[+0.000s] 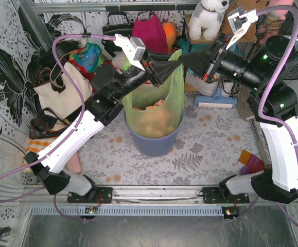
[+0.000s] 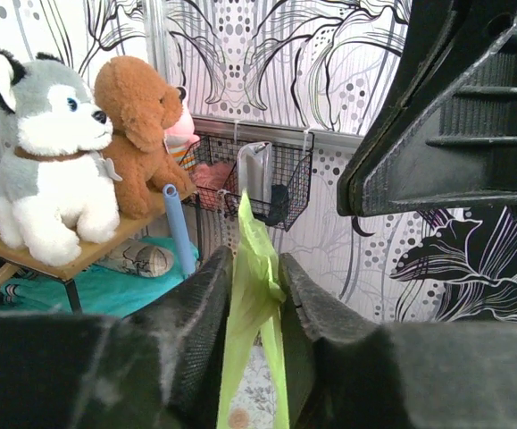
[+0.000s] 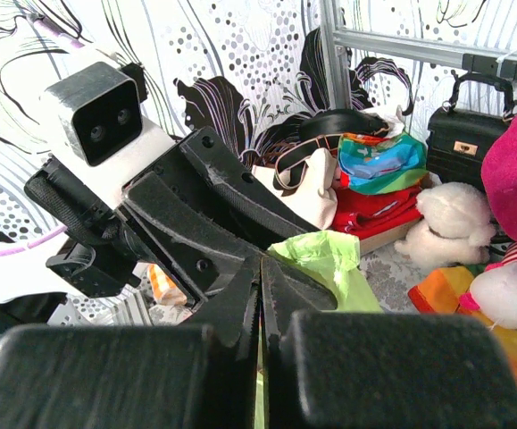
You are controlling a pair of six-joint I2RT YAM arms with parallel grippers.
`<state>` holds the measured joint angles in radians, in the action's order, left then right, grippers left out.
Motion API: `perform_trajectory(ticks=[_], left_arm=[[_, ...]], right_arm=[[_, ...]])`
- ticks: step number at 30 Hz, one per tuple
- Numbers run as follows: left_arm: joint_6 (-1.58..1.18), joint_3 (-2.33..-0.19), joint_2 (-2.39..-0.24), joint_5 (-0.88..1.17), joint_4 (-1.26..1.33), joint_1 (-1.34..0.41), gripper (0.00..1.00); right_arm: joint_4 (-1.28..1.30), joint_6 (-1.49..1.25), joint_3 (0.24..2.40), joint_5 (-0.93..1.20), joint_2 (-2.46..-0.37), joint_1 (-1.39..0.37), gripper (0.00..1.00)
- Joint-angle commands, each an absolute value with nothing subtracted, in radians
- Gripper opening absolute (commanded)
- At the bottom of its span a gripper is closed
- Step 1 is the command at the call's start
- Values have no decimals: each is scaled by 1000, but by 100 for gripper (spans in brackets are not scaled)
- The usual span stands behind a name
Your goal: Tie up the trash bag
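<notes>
The left gripper (image 2: 254, 268) comes in from about eight o'clock, and its two fingers (image 2: 195, 331) stand narrow with a bunched strip of green film filling the gap between them. To me that reads as a pinch on the rim of the trash bag (image 1: 154, 108). The right gripper (image 3: 260, 286) reaches in from about four o'clock, pressed flat together, with a crumple of the same film sprouting just beside its tips. I judge a thin fold is caught there, since that corner of the bag stands lifted well above the rest. The two grippers meet almost nose to nose over the bag's far rim, around twelve o'clock of the opening. That makes sense for tying: each needs its own gathered tail of plastic, held high and close enough to cross one over the other. Below them the bag hangs down into the round blue-grey bin (image 1: 154, 144), which props it upright in the middle of the table (image 1: 210, 139). Crumpled tan paper (image 1: 156, 121) shows through the film and weighs the bottom down, so the top can be pulled taut. A cream tote bag (image 1: 53, 92) sits off at nine o'clock, well apart from the work. No knot is formed yet.
</notes>
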<state>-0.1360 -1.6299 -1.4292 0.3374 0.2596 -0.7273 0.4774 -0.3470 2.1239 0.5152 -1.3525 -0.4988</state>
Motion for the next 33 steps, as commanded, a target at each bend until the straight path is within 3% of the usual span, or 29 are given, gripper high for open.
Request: perform_trajectory(ticks=[1, 4, 6, 16, 20, 27, 33], left_arm=[[-139, -1654, -1442, 342, 319, -727, 29], [-133, -1654, -1437, 376, 312, -727, 7], [-130, -1646, -1429, 408, 304, -727, 2], [-83, -1460, -1302, 526, 362, -727, 0], [-79, -1376, -1247, 578, 423, -727, 0], [-79, -1334, -1204, 644, 436, -727, 0], [-79, -1291, -1166, 648, 437, -727, 0]], right_arm=[[430, -348, 2115, 509, -1331, -500, 0], [431, -348, 2122, 509, -1334, -501, 0], [428, -349, 2127, 509, -1337, -501, 0], [404, -364, 2191, 554, -1411, -501, 4], [376, -373, 2226, 601, -1470, -500, 16], [385, -362, 2356, 721, -1614, -548, 53], [406, -351, 2390, 707, -1662, -605, 68]])
